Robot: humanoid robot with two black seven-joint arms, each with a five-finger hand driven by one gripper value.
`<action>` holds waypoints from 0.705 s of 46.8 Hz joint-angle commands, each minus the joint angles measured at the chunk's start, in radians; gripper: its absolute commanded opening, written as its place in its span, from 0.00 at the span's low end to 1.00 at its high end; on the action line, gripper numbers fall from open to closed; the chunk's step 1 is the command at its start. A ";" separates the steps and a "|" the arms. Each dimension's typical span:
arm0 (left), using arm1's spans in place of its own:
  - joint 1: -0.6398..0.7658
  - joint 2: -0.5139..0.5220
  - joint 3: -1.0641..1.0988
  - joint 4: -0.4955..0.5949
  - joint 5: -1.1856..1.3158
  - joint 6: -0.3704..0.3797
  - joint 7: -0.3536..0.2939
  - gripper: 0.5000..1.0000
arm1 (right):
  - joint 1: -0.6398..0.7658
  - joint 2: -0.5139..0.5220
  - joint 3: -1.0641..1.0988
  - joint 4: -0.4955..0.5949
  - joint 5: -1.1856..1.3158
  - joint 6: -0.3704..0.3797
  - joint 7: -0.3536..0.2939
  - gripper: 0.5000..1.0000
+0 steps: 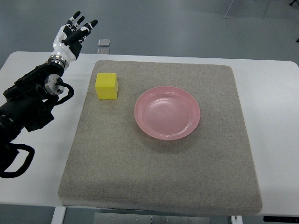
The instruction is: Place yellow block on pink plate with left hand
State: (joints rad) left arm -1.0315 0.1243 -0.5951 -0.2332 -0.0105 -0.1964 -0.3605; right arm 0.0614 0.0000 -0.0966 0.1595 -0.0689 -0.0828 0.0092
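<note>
A grey felt mat (159, 158) was laid across the white worktop (275, 93), covering most of it. The pink plate (167, 112) was seated on the mat slightly past its centre, and nothing was held in it. The yellow block (107, 86) was positioned on the mat at about 10 o'clock from the plate, apart from it and near the mat's left edge. The left hand (72, 35) was raised at about 11 o'clock from the block, clear of it, with fingers extended and nothing gripped. A small grey object (104, 42) was located at the far worktop edge.
</note>
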 commanded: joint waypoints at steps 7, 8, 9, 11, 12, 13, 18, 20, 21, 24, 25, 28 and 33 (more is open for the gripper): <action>0.001 0.002 -0.012 0.000 -0.002 0.000 -0.020 0.97 | 0.000 0.000 0.000 0.000 0.000 0.000 0.000 0.85; 0.001 0.003 -0.012 0.000 -0.002 0.000 -0.018 0.97 | 0.000 0.000 0.000 0.000 0.000 0.000 0.000 0.85; 0.001 0.003 -0.012 0.000 -0.002 0.000 -0.018 0.97 | 0.000 0.000 0.000 0.000 0.000 0.000 0.000 0.85; 0.001 0.003 -0.011 0.000 -0.002 0.000 -0.020 0.97 | 0.000 0.000 0.000 0.000 0.000 0.000 0.000 0.85; 0.001 0.003 -0.011 0.000 0.000 0.000 -0.018 0.97 | 0.000 0.000 0.000 0.000 0.000 0.000 0.000 0.85; 0.001 0.003 -0.009 0.000 0.000 0.000 -0.018 0.97 | 0.000 0.000 0.000 0.000 0.000 0.000 0.000 0.85; 0.001 0.003 -0.002 0.000 0.001 0.000 -0.020 0.97 | 0.000 0.000 0.000 0.000 0.000 0.000 0.000 0.85; 0.001 0.003 -0.002 0.000 0.001 0.000 -0.020 0.97 | 0.000 0.000 0.000 0.000 0.000 0.000 0.000 0.85; 0.001 0.003 0.000 0.000 0.001 0.000 -0.020 0.97 | 0.000 0.000 0.000 0.000 0.000 0.000 0.000 0.85; 0.001 0.000 0.000 -0.001 0.000 0.000 -0.020 0.97 | 0.000 0.000 0.000 0.000 0.000 0.000 0.000 0.85; 0.001 0.000 0.000 -0.001 0.000 0.000 -0.020 0.97 | 0.000 0.000 0.000 0.000 0.000 0.000 0.000 0.85; 0.004 0.000 0.001 -0.001 0.000 0.000 -0.020 0.97 | 0.000 0.000 0.000 0.000 0.000 0.000 0.000 0.85; 0.002 0.002 0.000 -0.001 0.000 0.000 -0.020 0.97 | 0.000 0.000 0.000 0.000 0.001 0.000 0.000 0.85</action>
State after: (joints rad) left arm -1.0280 0.1245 -0.5937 -0.2345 -0.0106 -0.1964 -0.3804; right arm 0.0614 0.0000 -0.0966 0.1595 -0.0689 -0.0828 0.0092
